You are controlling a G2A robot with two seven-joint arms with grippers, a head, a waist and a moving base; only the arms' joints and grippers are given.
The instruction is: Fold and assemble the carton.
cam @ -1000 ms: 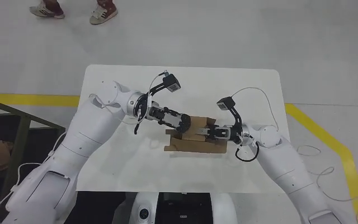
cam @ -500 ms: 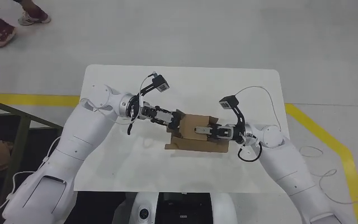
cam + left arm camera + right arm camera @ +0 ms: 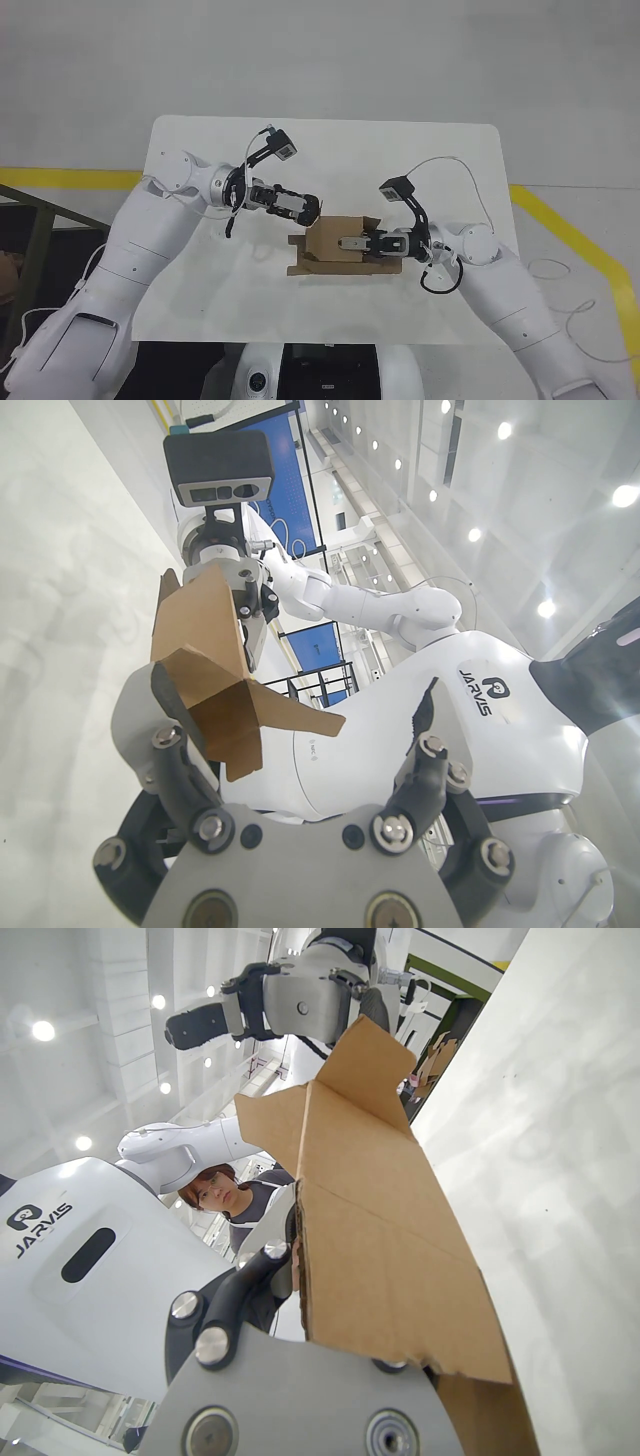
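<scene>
A brown carton (image 3: 335, 245) with loose flaps is held up in the air over the middle of the white table (image 3: 200, 290), partly folded up. My right gripper (image 3: 350, 243) is shut on one of its walls. One finger (image 3: 280, 1233) presses the cardboard (image 3: 380, 1238) and the other is hidden behind it. My left gripper (image 3: 295, 710) stands open at the carton's far left corner (image 3: 308, 210). A flap (image 3: 220, 720) rests against the inside of one of its fingers (image 3: 167, 695). The other finger (image 3: 430, 710) is well clear of the cardboard.
The table has free room to the left, behind and to the right of the carton. A dark green frame (image 3: 40, 230) stands beside the table's left edge. More cardboard pieces (image 3: 440, 1053) lie far off beyond the table.
The carton and my right gripper have shifted a little to the left. My left gripper has drawn back from over the carton to its left corner.
</scene>
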